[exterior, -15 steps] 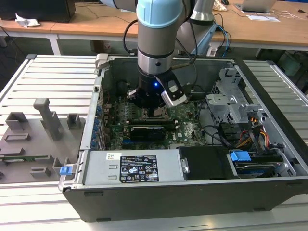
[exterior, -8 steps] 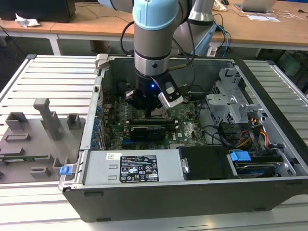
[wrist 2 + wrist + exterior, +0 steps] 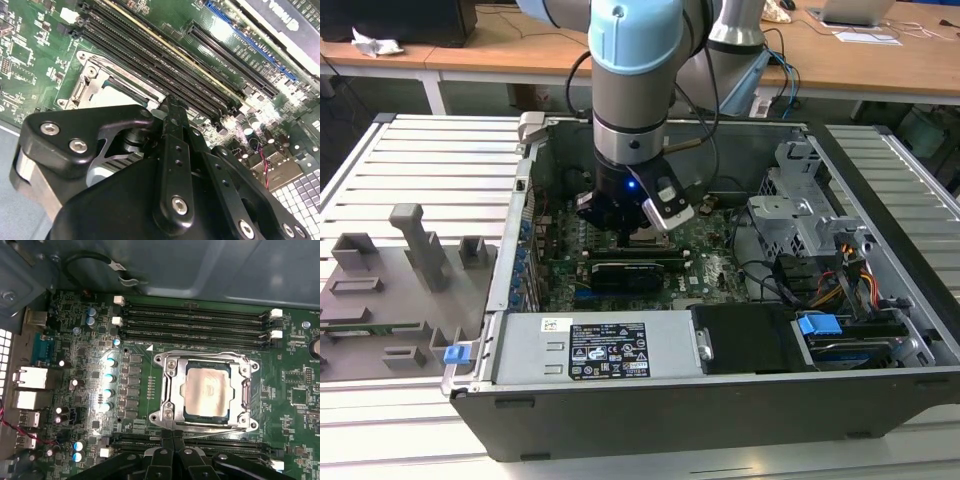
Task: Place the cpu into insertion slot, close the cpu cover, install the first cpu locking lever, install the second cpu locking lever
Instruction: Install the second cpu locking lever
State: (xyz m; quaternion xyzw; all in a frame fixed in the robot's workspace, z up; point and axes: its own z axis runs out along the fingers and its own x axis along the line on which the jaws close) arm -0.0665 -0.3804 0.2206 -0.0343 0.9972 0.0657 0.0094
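Squarely seated: dull silver cpu [image 3: 206,390]

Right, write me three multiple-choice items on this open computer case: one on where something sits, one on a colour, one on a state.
1. Where does the small flat silver-grey square chip lie?
A. On the grey tray outside the case
B. In the square dark socket on the board
C. On top of the long black memory slots

2. What colour is the large circuit board?
A. Blue
B. Red
C. Green

3. How does the thin silvery metal frame plate with the square window stand?
A. Tipped upright on its hinge
B. Lying flat around the chip
C. Lying off the board

Answers:
1 B: in the first wrist view the chip sits inside the socket's rim.
2 C: the board is green in both wrist views.
3 B: the plate frames the chip's top, level with the board.
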